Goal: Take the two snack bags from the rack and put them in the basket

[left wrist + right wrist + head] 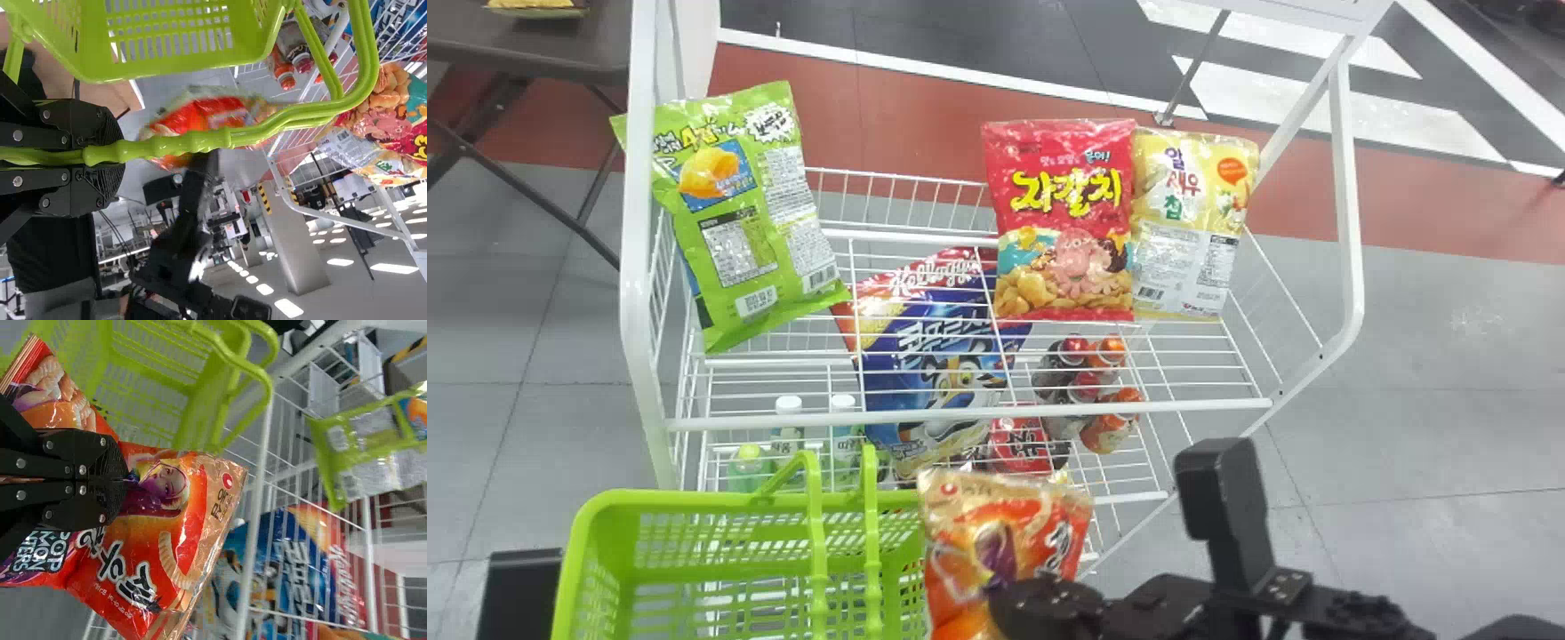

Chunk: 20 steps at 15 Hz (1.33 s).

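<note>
The orange-and-red, glossy plastic snack bag (965,533) is in my right claw (123,480), in front of the rack and by the basket's right-hand side. The claw is pinched tight across the bag's middle, so the film puckers into the fingers and both ends flare out; I judge that a gathered fold gives a surer hold than a slick, puffed face, though squeezing harder could crush what's inside.

Next to it is the bright green, slatted plastic basket (694,501), its mouth turned up to take the bag. My left claw (113,160) is closed on its ridged green handle (200,141), I'd say to keep the basket steady close to the rack and make the carry short. From my head camera the bag overlaps the rim, so I'd want it farther left and clear of the handles before I let go; otherwise it could snag.

Beyond stands the white wire rack (960,414). On its upper tier a shiny green bag (734,218) leans at the left, while a red bag (1063,222) and a yellow bag (1192,222) stand side by side at the right, faces out, handy for grasping. I can't tell which is the second one wanted.
</note>
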Available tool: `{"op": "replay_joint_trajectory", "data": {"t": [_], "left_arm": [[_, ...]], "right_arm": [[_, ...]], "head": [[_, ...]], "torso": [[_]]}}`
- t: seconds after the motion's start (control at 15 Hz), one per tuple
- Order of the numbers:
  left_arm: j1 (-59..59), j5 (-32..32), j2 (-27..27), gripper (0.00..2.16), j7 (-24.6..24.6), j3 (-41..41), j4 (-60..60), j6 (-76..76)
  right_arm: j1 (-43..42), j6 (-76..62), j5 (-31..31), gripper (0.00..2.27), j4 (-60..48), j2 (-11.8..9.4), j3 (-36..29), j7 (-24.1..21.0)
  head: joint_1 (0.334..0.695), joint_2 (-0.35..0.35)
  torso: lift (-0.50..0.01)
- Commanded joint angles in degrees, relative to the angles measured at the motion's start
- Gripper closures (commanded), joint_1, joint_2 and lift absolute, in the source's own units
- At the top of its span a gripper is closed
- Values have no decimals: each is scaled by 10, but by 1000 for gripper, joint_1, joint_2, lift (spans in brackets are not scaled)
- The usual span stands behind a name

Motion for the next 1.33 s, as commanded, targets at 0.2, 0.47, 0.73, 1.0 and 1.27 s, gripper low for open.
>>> {"op": "replay_joint_trajectory", "data": {"t": [0.2, 0.47, 0.73, 1.0, 1.27], "left_arm": [[-3, 3, -1, 1497, -4, -7, -1, 20], [-1, 8, -1, 1497, -9, -8, -2, 23], [2, 9, -1, 1497, -16, -4, -2, 25], [-2, 8, -1, 1497, -16, -3, 0, 23], [1, 16, -1, 1497, -22, 12, 1, 25]], "right_arm": [[0, 3, 39, 2246, 17, 0, 118, -4], [-27, -20, 62, 2240, 79, -1, 170, -21], [-55, -88, 73, -2, 163, -3, 177, -15], [-54, -107, 67, 49, 161, -3, 164, 4], [-42, -114, 56, 60, 103, -2, 134, 15]], "head": [[695, -350], [695, -350], [695, -350], [695, -350], [695, -350]], "torso": [[-8], [-8], [-8], [-8], [-8]]}}
